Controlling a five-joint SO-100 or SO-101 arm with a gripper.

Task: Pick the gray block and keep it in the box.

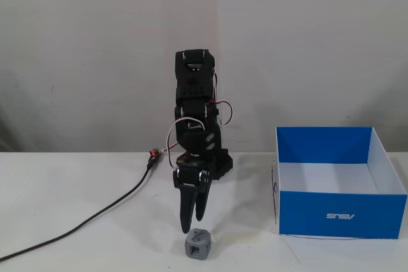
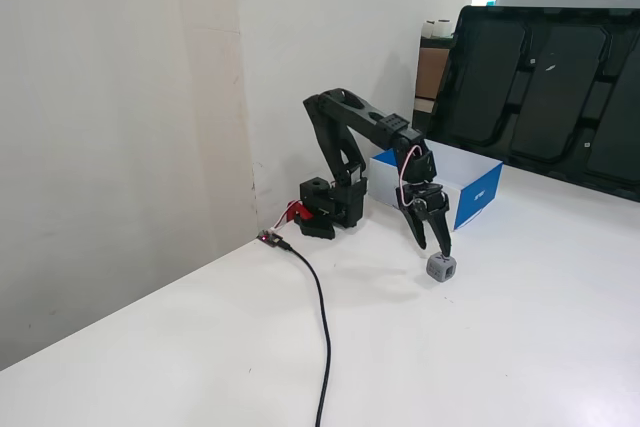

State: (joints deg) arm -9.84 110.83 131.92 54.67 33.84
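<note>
A: Where is the black two-finger gripper (image 1: 193, 226)?

B: It points down at the table, right behind the small gray cube-shaped block (image 1: 197, 244). Its tips look close to the block's top. In a fixed view from the side the gripper (image 2: 440, 247) is just above the block (image 2: 441, 268).

A: Is it holding the block?

B: No. The block sits on the table. The fingers are about half open, with nothing between them.

A: What is the table like?

B: The flat white table (image 1: 76, 189) is smooth and mostly bare. Behind it is a plain pale wall (image 1: 95, 49). From the side you can see a big dark tray-like panel (image 2: 545, 87) leaning at the back.

A: How many things are there?

B: One black robot arm (image 1: 194, 113), one gray block with an X on top, one shallow blue cardboard box with a white inside (image 1: 342, 213) and one black cable (image 1: 83, 221) lying across the table. The box is open on top and stands well apart from the block, on the right in the front view.
</note>
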